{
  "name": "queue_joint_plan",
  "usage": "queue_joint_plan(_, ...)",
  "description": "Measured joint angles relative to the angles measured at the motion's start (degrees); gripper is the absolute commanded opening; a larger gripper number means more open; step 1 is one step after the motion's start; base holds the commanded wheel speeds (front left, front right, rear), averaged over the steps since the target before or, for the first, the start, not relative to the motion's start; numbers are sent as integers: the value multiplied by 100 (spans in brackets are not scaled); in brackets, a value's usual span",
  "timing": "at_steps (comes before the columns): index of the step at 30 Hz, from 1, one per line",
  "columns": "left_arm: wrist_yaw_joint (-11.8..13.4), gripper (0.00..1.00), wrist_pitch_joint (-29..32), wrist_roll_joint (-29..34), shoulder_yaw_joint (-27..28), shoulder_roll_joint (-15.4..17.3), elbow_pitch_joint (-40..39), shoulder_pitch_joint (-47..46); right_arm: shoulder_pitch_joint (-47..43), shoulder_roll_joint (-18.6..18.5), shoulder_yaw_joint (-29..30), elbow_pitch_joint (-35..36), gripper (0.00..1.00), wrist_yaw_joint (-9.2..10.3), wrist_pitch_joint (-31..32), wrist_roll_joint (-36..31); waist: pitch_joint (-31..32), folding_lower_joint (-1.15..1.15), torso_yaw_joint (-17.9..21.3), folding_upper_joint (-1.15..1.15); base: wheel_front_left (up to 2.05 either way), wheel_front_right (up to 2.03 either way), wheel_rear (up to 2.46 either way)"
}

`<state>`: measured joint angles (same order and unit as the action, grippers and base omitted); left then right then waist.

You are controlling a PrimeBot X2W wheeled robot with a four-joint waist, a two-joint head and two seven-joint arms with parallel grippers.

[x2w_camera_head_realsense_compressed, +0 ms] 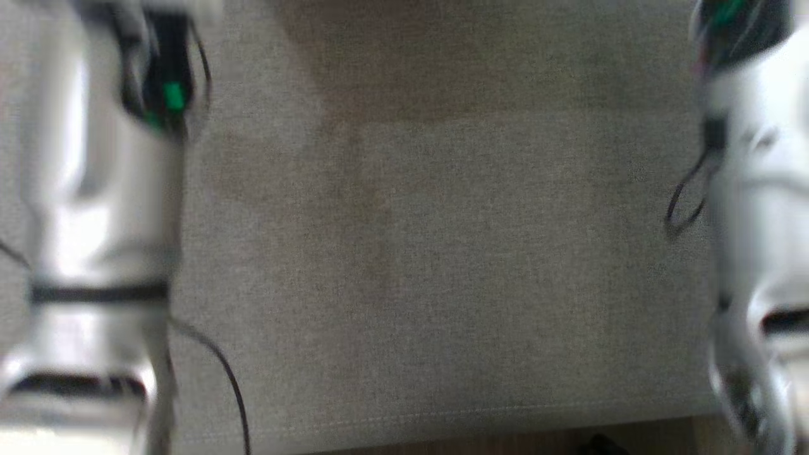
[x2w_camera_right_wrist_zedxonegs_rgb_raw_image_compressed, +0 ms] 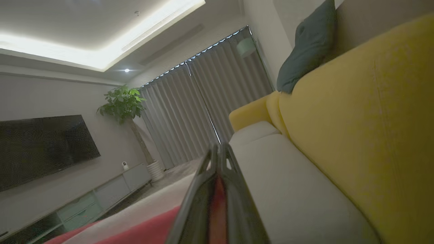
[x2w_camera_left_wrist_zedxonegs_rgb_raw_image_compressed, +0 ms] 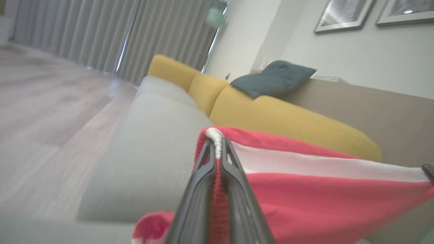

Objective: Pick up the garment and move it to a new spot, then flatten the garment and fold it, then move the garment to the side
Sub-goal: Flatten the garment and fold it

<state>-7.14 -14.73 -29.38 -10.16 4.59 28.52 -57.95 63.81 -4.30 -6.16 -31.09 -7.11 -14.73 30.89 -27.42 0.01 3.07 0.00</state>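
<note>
L gripper (x2w_camera_left_wrist_zedxonegs_rgb_raw_image_compressed: 218,142): jaws pressed together, pinching the white-trimmed edge of the garment (x2w_camera_left_wrist_zedxonegs_rgb_raw_image_compressed: 322,196). Red knit shows in the slit btwn the two fingers. From that pinch the cloth, red w/ one broad white band, runs taut across to a dark finger tip (x2w_camera_left_wrist_zedxonegs_rgb_raw_image_compressed: 429,171) at its far corner. A loose red fold sags below the fingers.

R gripper (x2w_camera_right_wrist_zedxonegs_rgb_raw_image_compressed: 217,150): jaws also closed, a strip of red cloth caught btwn them. The rest of the garment (x2w_camera_right_wrist_zedxonegs_rgb_raw_image_compressed: 142,227) trails off beside and below the fingers, white band next to red.

The garment is held above the sofa seat (x2w_camera_left_wrist_zedxonegs_rgb_raw_image_compressed: 152,142). Can't tell if any part touches the seat.

Rel. to the sofa seat:
- yellow back cushions (x2w_camera_left_wrist_zedxonegs_rgb_raw_image_compressed: 271,115) stand along its rear edge
- dark pillow (x2w_camera_left_wrist_zedxonegs_rgb_raw_image_compressed: 274,81) leans above and behind it, on top of the yellow cushions
- framed pictures (x2w_camera_left_wrist_zedxonegs_rgb_raw_image_compressed: 342,13) hang on the wall behind it
- wood floor (x2w_camera_left_wrist_zedxonegs_rgb_raw_image_compressed: 40,108) runs along its front
- curtains (x2w_camera_right_wrist_zedxonegs_rgb_raw_image_compressed: 190,112) hang past its far end
- plant (x2w_camera_right_wrist_zedxonegs_rgb_raw_image_compressed: 122,101) and TV (x2w_camera_right_wrist_zedxonegs_rgb_raw_image_compressed: 40,145) are across the room from it

Head view is blurred: the grey seat fabric (x2w_camera_head_realsense_compressed: 442,253) lies btwn two pale forearms (x2w_camera_head_realsense_compressed: 95,208).
</note>
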Motion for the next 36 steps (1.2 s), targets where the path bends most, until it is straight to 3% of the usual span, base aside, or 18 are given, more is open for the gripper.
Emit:
queue_joint_plan(8,-44,0,2,-210,283,-268,-356,2511,-2384,25,-237,891,0,-1,2,649,490,-1,-54,0,0,0,0)
queue_joint_plan(18,-45,0,4,-320,140,-303,-442,3919,-4489,66,-246,1312,0,-1,65,1036,1325,-1,-193,1,0,0,0)
queue_joint_plan(30,-43,0,9,-331,119,-292,-479,5673,-6282,159,-322,1751,0,-1,658,1103,2510,-2,-235,1,0,0,0)
queue_joint_plan(36,-34,0,10,-450,-25,-275,-659,6083,-6606,169,-168,2115,0,-1,911,1014,2577,-2,-386,1,0,0,0)
